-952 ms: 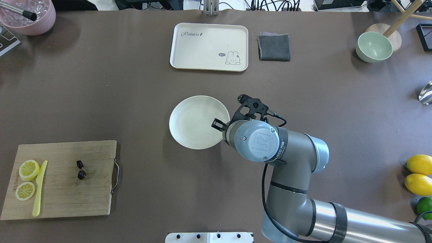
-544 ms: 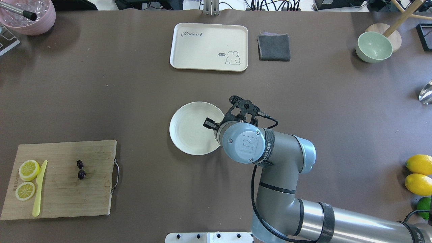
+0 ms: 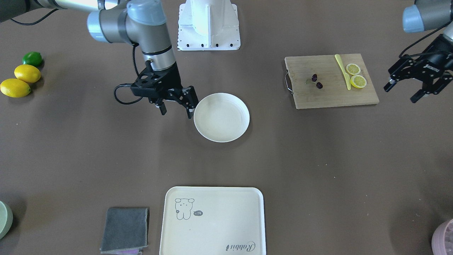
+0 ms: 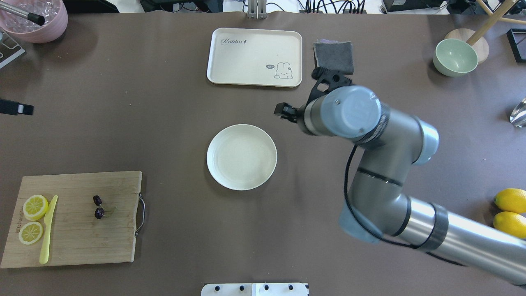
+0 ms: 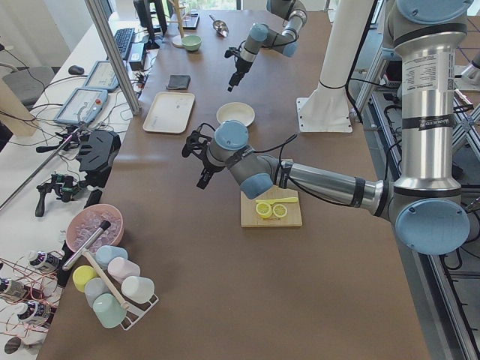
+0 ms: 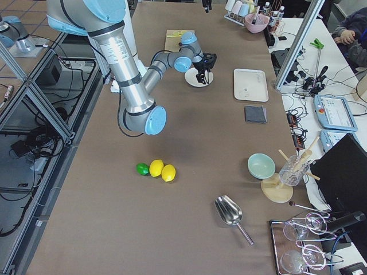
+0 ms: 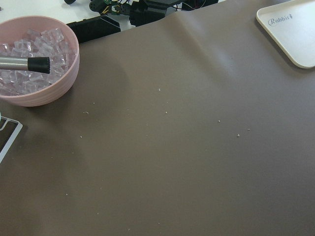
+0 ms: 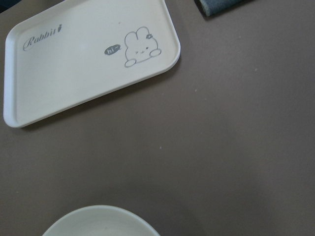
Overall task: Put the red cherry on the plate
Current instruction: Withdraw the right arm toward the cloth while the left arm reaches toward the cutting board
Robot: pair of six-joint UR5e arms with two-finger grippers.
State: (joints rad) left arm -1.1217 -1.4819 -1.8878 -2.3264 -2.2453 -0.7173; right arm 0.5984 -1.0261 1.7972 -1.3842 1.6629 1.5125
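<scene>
Found board (image 4: 82, 242) well apart from plate (image 4: 241, 157), toward robot's left. Found right gripper (image 3: 177, 113) just beside plate, spread, empty; left gripper (image 3: 400, 95) farther from plate than board, spread, empty. Found cherry (image 4: 99, 213) on board, off plate.

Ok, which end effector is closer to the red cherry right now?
Left. The left end effector hovers beside the cutting board that the red cherry lies on. The right end effector is farther off, beside the plate, on its side away from the board.
</scene>
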